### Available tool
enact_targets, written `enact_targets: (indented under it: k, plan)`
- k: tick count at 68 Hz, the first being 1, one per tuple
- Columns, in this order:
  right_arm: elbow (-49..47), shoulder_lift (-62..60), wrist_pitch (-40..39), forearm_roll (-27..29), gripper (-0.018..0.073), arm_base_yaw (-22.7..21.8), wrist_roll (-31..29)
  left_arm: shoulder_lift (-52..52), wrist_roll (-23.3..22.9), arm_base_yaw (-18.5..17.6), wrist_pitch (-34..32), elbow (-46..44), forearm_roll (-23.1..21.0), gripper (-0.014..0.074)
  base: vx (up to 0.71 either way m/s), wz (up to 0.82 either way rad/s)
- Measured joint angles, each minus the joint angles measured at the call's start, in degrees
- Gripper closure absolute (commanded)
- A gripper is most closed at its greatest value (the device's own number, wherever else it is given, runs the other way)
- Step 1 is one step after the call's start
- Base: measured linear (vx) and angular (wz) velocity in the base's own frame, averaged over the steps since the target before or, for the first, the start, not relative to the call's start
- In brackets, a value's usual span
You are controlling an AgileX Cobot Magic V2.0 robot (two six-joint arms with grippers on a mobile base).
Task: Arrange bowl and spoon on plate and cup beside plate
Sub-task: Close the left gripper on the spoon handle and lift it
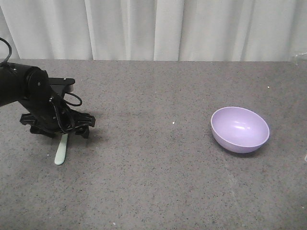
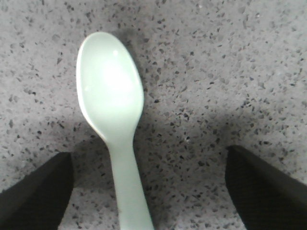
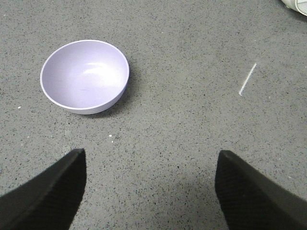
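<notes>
Black fingers of the left gripper (image 2: 149,151) stand spread, astride the spoon (image 2: 112,96) and touching it on neither side. The handle lies nearer the left finger. The spoon rests flat on the grey speckled worktop (image 1: 153,187). In the front view the gripper sits low at the worktop's left side and covers most of the spoon, so only one end shows.

The right gripper (image 3: 151,152) shows only in its own wrist view, released, with bare worktop between its fingers. The bowl (image 3: 85,76) stands upright ahead and to the left of it. In the front view, open worktop separates bowl and spoon, well apart. A white curtain (image 1: 192,28) lines the far edge. The right wrist view adds a white streak (image 3: 247,79).
</notes>
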Motion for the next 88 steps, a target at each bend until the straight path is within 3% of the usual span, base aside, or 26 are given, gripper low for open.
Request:
enact_targets:
  k: [20, 33, 73, 88]
  plan:
    - [0.0, 0.0, 0.0, 0.0, 0.001, 0.0, 0.0, 0.6, -0.3, 0.0, -0.8, -0.4, 0.9, 0.0045, 0.0, 0.0]
    - [0.0, 0.0, 0.0, 0.0, 0.001, 0.0, 0.0, 0.6, -0.3, 0.0, -0.8, -0.4, 0.9, 0.0128, 0.0, 0.0]
    - [0.0, 0.0, 0.0, 0.0, 0.001, 0.0, 0.0, 0.7, -0.4, 0.0, 0.0, -0.5, 1.1, 0.0607, 0.0, 0.0]
    - [0.0, 0.0, 0.0, 0.0, 0.001, 0.0, 0.0, 0.7, -0.4, 0.0, 0.0, -0.5, 1.1, 0.0604, 0.0, 0.0]
